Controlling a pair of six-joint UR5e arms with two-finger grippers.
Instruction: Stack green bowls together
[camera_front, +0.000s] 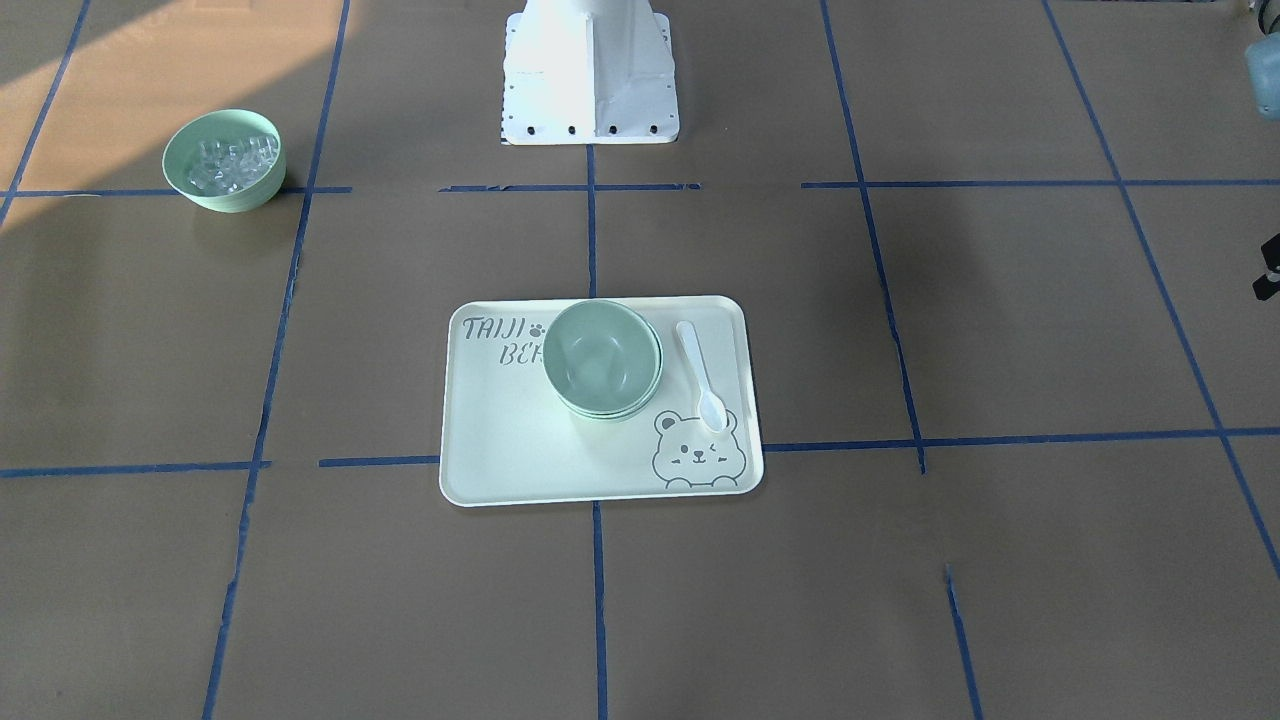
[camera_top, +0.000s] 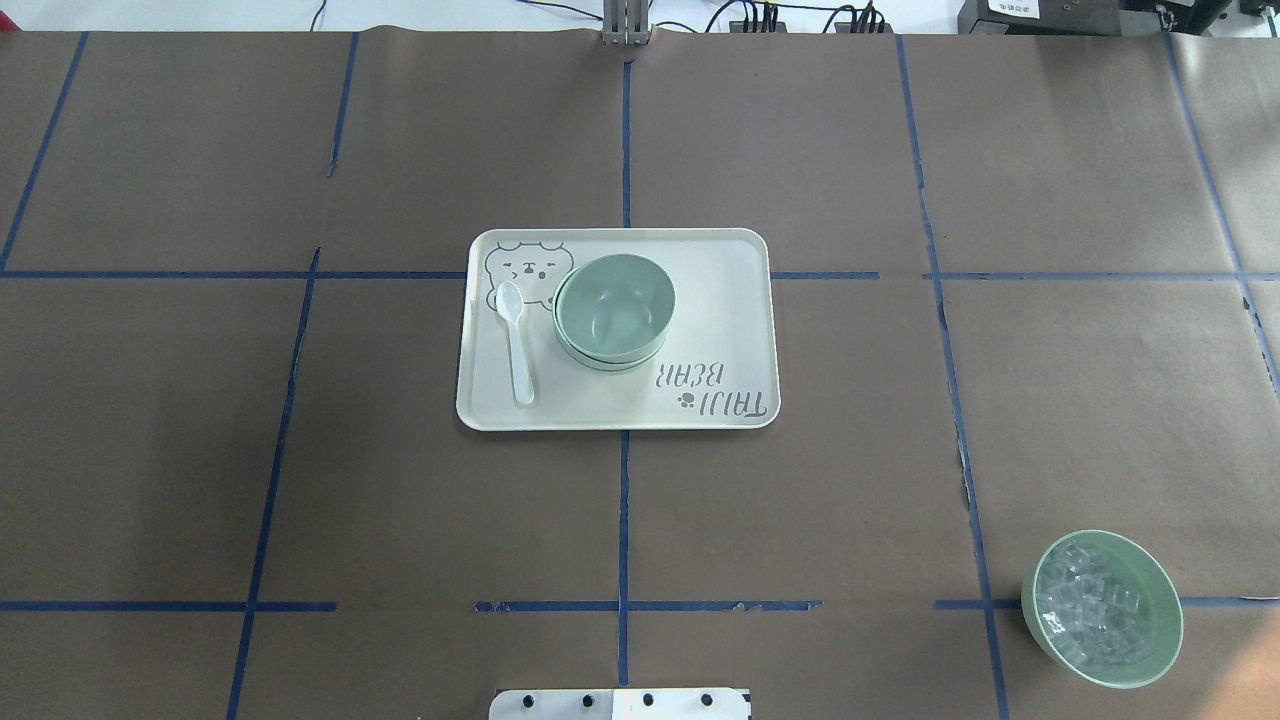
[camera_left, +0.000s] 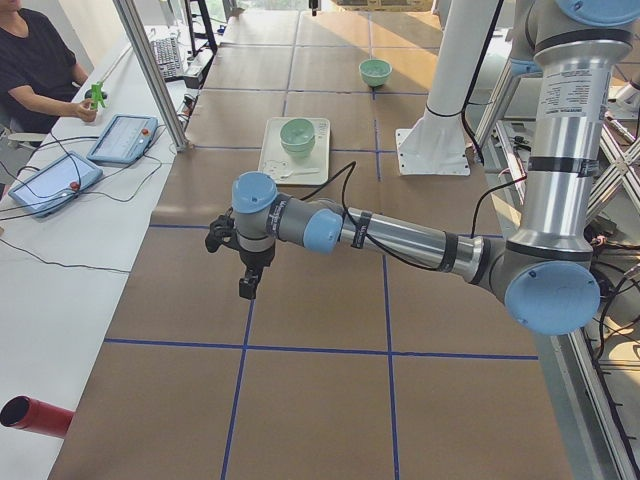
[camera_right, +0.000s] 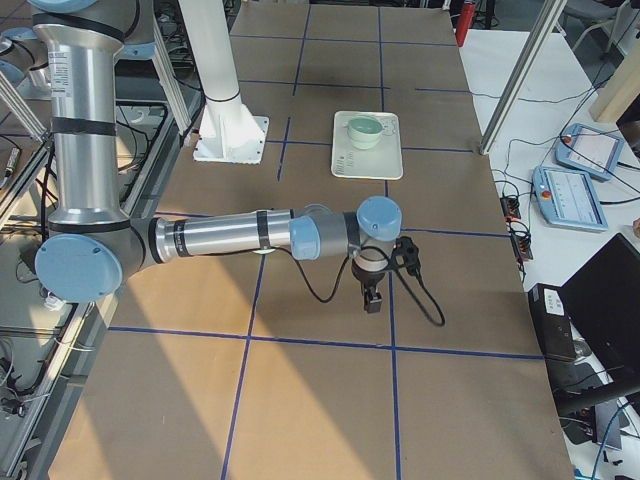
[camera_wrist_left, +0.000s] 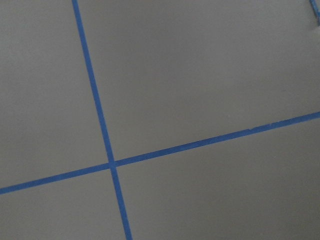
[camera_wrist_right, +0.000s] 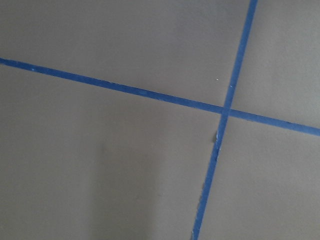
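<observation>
The green bowls sit nested in one stack on the pale bear-print tray at the table's middle. The stack also shows in the overhead view and both side views. My left gripper hangs over bare paper near the table's left end, far from the tray. My right gripper hangs over bare paper near the right end. Both show only in the side views, and both are open. The wrist views show only brown paper and blue tape.
A white spoon lies on the tray beside the stack. A like green bowl of clear cubes stands near the robot's right. The white robot base is behind the tray. An operator sits by tablets.
</observation>
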